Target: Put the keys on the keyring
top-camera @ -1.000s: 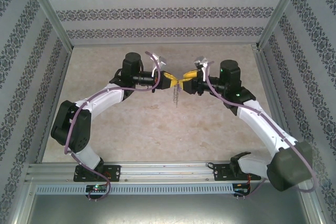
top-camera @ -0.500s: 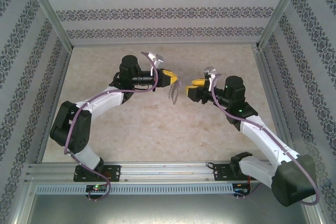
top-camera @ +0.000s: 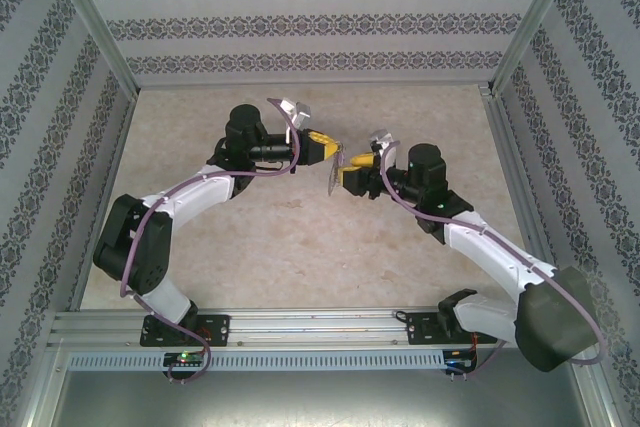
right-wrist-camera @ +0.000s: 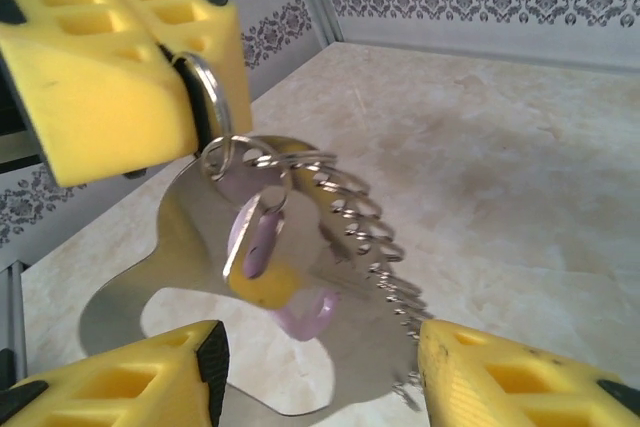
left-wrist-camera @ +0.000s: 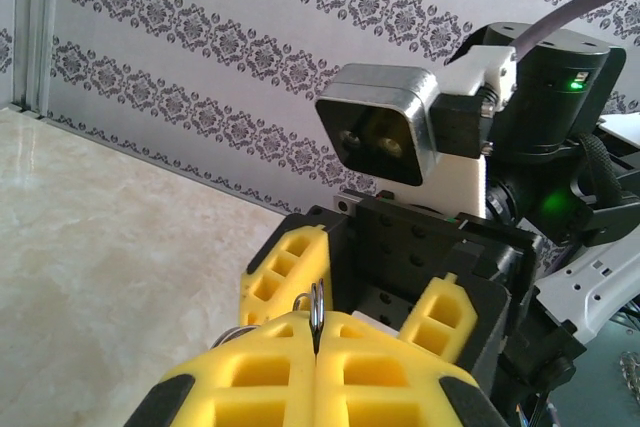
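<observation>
**A:** Where is the keyring (right-wrist-camera: pixel 185 222)?
**B:** Left of centre in the right wrist view. It dangles from the left gripper (right-wrist-camera: pixel 182 69), which is clamped tight on its top ring at the upper left.
**A:** And the key (right-wrist-camera: pixel 300 319)?
**B:** Lilac, hanging against the grey loop at mid-frame, with the chain (right-wrist-camera: pixel 375 237) curling down its right side.
**A:** The right gripper (right-wrist-camera: pixel 320 372)?
**B:** Jaws partly apart along the bottom edge, with the loop's lower rim between them. It grips nothing.
</observation>
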Controlling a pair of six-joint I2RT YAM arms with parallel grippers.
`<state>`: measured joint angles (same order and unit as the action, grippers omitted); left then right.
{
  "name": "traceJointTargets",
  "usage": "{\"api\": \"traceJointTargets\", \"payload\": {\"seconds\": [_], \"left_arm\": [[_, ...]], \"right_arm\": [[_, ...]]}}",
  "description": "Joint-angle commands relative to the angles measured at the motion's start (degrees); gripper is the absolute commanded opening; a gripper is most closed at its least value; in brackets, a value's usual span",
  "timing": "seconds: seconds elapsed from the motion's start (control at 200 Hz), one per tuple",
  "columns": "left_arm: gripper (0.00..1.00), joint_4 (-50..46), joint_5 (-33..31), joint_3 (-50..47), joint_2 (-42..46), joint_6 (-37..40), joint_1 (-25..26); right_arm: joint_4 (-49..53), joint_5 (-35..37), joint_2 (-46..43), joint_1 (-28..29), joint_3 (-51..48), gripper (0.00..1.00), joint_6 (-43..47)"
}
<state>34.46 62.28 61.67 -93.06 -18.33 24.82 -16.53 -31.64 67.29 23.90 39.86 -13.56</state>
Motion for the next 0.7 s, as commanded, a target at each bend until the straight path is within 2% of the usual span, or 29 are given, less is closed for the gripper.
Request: {"api": "traceJointTargets", "payload": {"seconds": [0.0,0.25,0.37,0.565,0.694], "left_arm": [[0.0,2.39,0.21,0.07,2.61,-0.03,0.76],[0.0,2.63,0.08,0.29,2.62,-0.23,0.87],[0.0,2.8,-0.01,0.24,2.65,-0.33,0.87],[0.0,3.16,-0.3,0.26,2.76,-0.49,0.94],[0.0,3.31,-0.74,0.14,2.96,-0.34,0.96]], "right_arm": [[-2.1,0.83,0.38,0.45,2.55,0.52,0.69],[-1.64,-0.77,1.61,0.71,4.35,0.42,1.08],[-1.65,-1.05,2.22,0.93,4.67,0.32,1.25],[-1.14,-2.66,2.18,1.37,4.7,0.08,1.74],[0.28,-3.16,0.84,1.59,4.41,0.01,2.42]]}}
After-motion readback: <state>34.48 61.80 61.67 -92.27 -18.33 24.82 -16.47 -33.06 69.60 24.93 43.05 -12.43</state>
